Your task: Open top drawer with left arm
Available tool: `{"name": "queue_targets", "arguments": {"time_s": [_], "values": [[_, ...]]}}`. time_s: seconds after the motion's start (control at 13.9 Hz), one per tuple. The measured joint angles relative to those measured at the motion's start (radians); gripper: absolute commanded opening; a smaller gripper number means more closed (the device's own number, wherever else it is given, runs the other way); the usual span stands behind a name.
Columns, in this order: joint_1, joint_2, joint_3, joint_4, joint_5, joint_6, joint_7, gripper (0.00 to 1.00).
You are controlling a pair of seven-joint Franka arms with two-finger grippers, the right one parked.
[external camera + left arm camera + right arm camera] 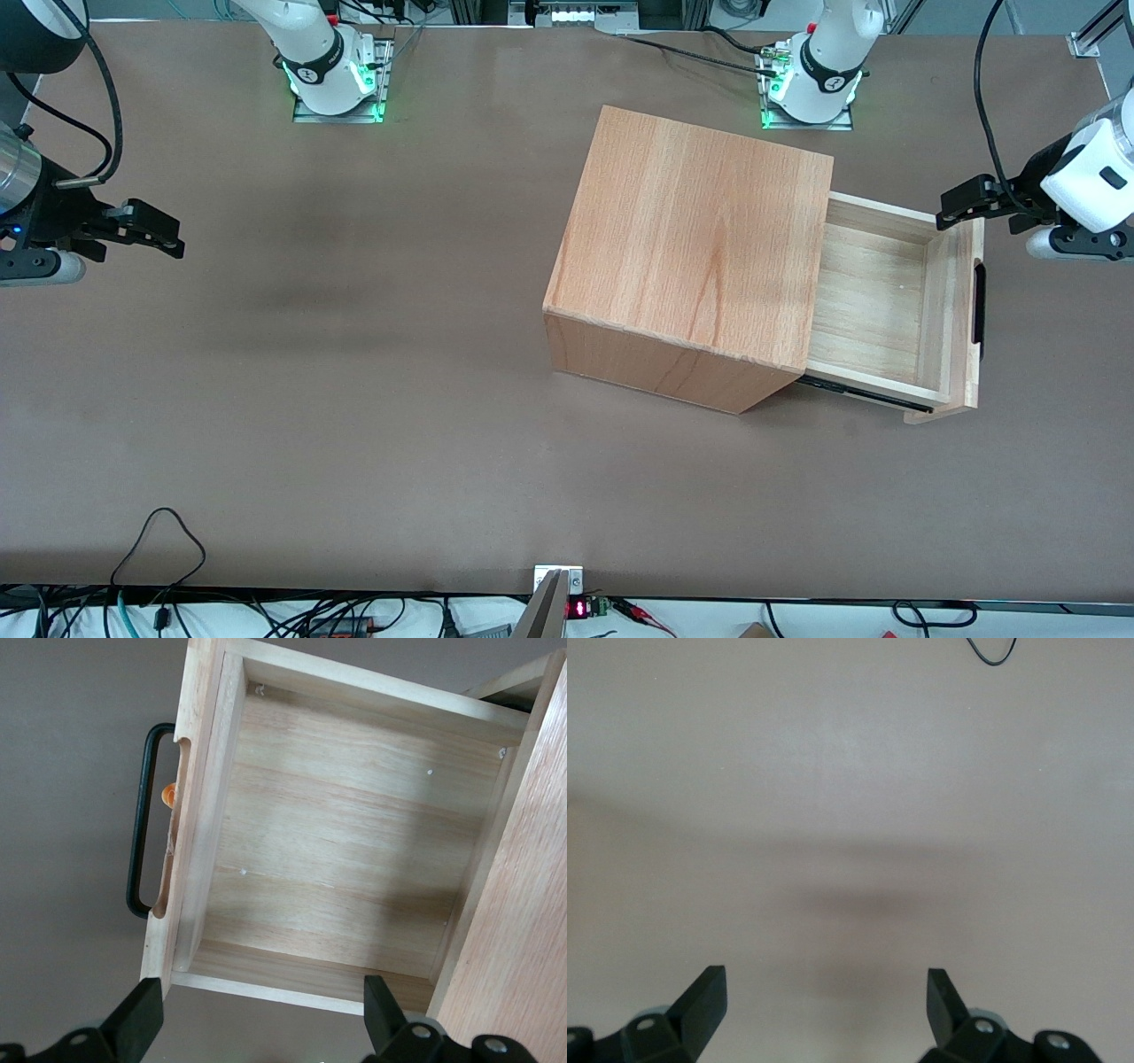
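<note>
Front view, surface: a wide brown matte table [310, 399] is shown, with faint darker smudges toward the parked arm's end.
Front view, edges: cables and small electronics are seen along the edge nearest the camera; two arm bases lit green are mounted at the edge farthest from it.
Front view, casing: a light-wood box casing [691, 257] is set on the table toward the working arm's end.
Front view, drawer: the top drawer [895, 306] is seen pulled well out of the casing, its pale interior exposed; the black bar handle [978, 301] is carried on its front panel.
Front view, arm: the left arm [1094, 182] is held above the table just beside the drawer's front.
Front view, gripper: the gripper [955, 211] is placed over the drawer's corner farthest from the camera, holding nothing.
Left wrist view, fingers: two black fingers [137, 1014] are spread wide apart, nothing between them.
Left wrist view, drawer: the plank floor and the handle are seen from above.
Right wrist view, surface: brown tabletop is shown, with a loop of black cable at the top edge.
</note>
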Motion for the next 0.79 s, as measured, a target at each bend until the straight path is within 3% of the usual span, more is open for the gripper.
{"name": "queue_targets", "arguments": {"time_s": [0.79], "values": [[0.000,-0.001,0.000,-0.001,0.030,0.002,-0.001,1.00]]}}
